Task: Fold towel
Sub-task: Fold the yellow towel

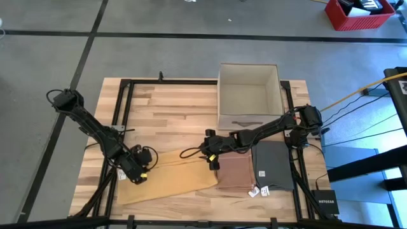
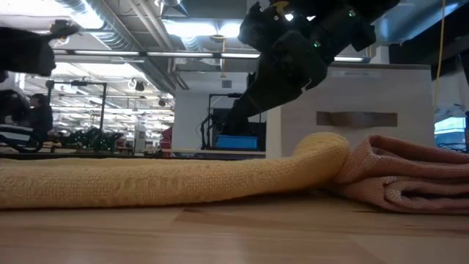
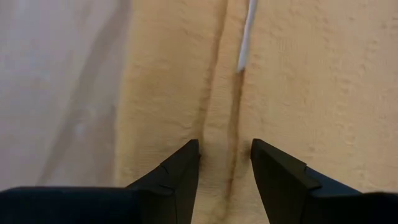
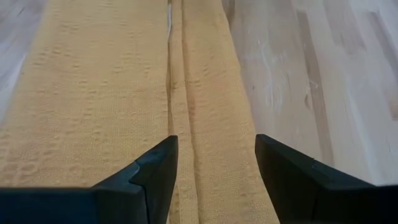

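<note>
The left arm reaches diagonally down to the yellow towel's (image 1: 168, 177) left end, its left end effector (image 1: 135, 173) low over the cloth, fingers (image 3: 180, 174) parted astride a fold ridge, not pinching. The towel lies stretched along the wooden tabletop's (image 1: 172, 108) front. The right arm stretches leftward, its right end effector (image 1: 210, 156) spread wide above the towel's right end, beside a folded pink towel (image 1: 234, 172). A black box (image 1: 325, 202) reads NETGEAR.
</note>
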`<state>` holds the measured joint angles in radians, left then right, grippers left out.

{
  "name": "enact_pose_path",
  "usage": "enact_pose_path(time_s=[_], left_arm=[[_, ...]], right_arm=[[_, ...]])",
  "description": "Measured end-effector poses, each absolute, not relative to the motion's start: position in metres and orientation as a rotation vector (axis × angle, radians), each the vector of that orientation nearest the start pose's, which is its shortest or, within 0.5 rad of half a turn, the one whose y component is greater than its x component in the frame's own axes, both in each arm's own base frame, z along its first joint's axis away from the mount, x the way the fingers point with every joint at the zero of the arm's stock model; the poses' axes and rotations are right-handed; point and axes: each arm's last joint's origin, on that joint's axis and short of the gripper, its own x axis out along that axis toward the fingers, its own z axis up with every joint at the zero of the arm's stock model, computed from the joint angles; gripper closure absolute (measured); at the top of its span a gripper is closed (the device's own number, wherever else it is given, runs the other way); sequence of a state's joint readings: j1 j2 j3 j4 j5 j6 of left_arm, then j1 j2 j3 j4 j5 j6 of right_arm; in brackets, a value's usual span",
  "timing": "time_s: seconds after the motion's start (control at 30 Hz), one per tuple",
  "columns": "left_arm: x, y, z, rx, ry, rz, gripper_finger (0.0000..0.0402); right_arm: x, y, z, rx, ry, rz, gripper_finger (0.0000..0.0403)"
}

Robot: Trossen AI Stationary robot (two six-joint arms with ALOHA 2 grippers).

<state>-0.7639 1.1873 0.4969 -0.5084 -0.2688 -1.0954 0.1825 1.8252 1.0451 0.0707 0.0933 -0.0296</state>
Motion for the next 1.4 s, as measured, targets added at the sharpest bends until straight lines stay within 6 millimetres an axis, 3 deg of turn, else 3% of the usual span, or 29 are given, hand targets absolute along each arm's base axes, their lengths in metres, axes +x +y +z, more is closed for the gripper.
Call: enact_pose_path(time_s=[0.53, 0.73, 0.87, 1.17, 1.4], left_arm=[[0.139, -0.128, 0.152, -0.524, 1.160, 0.033, 0.0263], [0.141, -0.129, 0.154, -0.479, 1.092, 0.027, 0.0263], [0.143, -0.126, 0.154, -0.447, 1.031, 0.081, 0.0263], [0.141, -0.125, 0.142, -0.475, 0.989, 0.058, 0.0263], [0.142, -0.125, 0.143, -0.453, 0.975, 0.036, 0.0263]], right_arm=[[0.371, 0.066, 0.164, -0.134, 0.706, 0.109, 0.0187], [0.370, 0.068, 0.164, -0.121, 0.716, 0.196, 0.0187], [0.366, 0.068, 0.164, -0.108, 0.820, 0.228, 0.0187], [0.365, 0.069, 0.137, -0.041, 0.963, 0.244, 0.0187], [0.365, 0.063, 0.135, 0.001, 0.985, 0.174, 0.0187]])
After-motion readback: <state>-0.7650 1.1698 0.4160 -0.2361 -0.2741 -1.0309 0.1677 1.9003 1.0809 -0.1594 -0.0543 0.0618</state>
